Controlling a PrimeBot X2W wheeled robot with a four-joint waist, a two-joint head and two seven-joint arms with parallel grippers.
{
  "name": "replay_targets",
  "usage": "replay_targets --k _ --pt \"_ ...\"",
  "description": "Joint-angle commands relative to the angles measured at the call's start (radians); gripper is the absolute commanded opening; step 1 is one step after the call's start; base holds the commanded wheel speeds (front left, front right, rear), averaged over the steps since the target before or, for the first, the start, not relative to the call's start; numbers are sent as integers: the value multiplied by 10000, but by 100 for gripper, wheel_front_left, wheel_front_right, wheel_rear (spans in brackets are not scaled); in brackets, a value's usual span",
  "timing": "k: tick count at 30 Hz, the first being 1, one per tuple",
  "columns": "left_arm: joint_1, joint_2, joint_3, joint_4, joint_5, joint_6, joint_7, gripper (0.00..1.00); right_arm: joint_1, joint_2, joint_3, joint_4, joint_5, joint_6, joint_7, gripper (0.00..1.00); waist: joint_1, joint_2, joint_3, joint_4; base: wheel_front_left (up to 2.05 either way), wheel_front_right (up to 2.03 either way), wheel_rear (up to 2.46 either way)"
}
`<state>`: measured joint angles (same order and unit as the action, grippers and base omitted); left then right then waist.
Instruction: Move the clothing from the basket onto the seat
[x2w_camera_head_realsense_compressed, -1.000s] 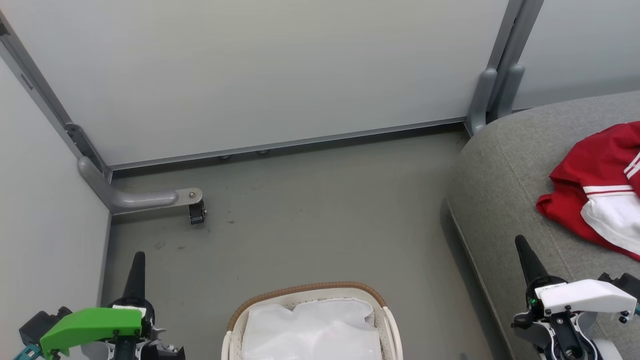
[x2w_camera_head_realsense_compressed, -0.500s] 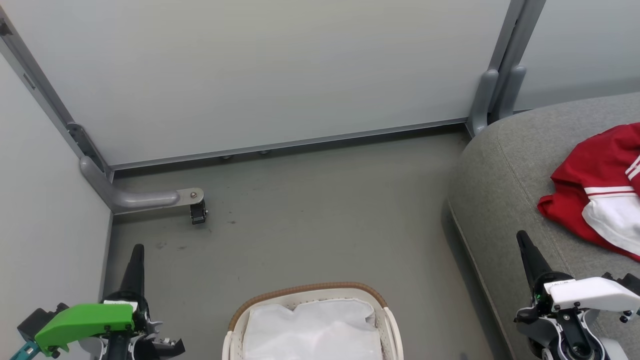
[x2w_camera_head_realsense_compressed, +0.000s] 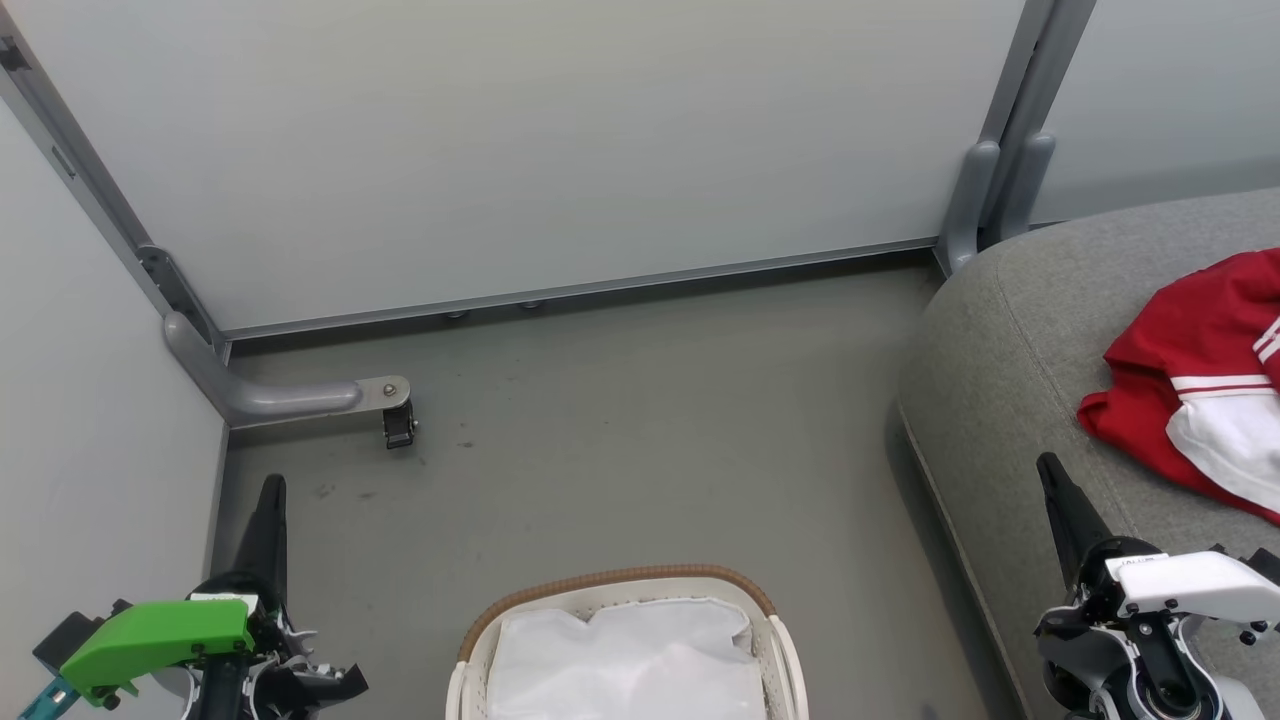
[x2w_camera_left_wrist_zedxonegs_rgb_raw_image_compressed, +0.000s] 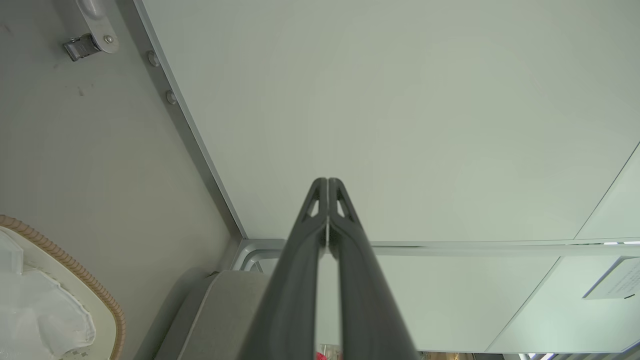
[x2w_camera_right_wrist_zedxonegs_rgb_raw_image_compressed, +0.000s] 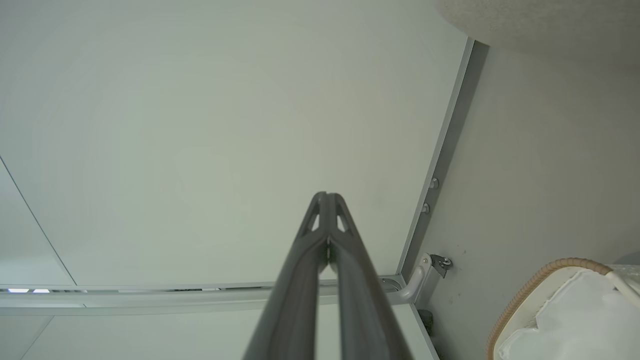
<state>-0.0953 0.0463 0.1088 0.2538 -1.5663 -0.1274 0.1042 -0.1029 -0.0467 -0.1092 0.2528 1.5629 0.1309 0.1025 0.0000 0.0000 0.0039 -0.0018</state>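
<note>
Clothing (x2w_camera_head_realsense_compressed: 1185, 350), red with a white panel and stripe trim, lies bunched on the seat (x2w_camera_head_realsense_compressed: 1010, 400) at the right edge of the head view, partly cut off by the frame.

Nearest, bottom centre: basket (x2w_camera_head_realsense_compressed: 620, 578), brown woven rim, white liner cloth (x2w_camera_head_realsense_compressed: 630, 660) crumpled inside. It stands on the grey floor (x2w_camera_head_realsense_compressed: 650, 420), between the two grippers and apart from the seat.

Left gripper (x2w_camera_head_realsense_compressed: 272, 485) is low left under a green cover (x2w_camera_head_realsense_compressed: 160, 640), fingers pointing up that view over the floor. Jaws pressed together, nothing held; the left wrist view shows the tips touching.

Right gripper (x2w_camera_head_realsense_compressed: 1048, 462) is low right under a white cover (x2w_camera_head_realsense_compressed: 1195, 585), seen against the seat's front. Jaws pressed together too, empty, not touching the clothing.

Farther back on the left: grey metal foot (x2w_camera_head_realsense_compressed: 290, 400) with a small black caster (x2w_camera_head_realsense_compressed: 398, 428). Behind that, pale wall panels (x2w_camera_head_realsense_compressed: 550, 150) and a grey post (x2w_camera_head_realsense_compressed: 1000, 170) by the seat's far corner.
</note>
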Motion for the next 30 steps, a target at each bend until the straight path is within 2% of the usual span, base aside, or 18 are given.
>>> replay_targets --k 1,6,30 --pt "-202 69 57 -83 -200 -51 48 0 -94 -61 -43 -74 221 -3 59 0 0 0 -2 4 0 0 0" --pt "-223 71 77 -114 -508 -61 134 0 -91 -64 -75 -120 538 -3 152 0 0 0 -8 17 0 0 0" --pt "-216 69 71 -104 -480 -62 133 0 -88 -63 -69 -111 516 -3 150 0 0 0 -8 18 0 0 0"
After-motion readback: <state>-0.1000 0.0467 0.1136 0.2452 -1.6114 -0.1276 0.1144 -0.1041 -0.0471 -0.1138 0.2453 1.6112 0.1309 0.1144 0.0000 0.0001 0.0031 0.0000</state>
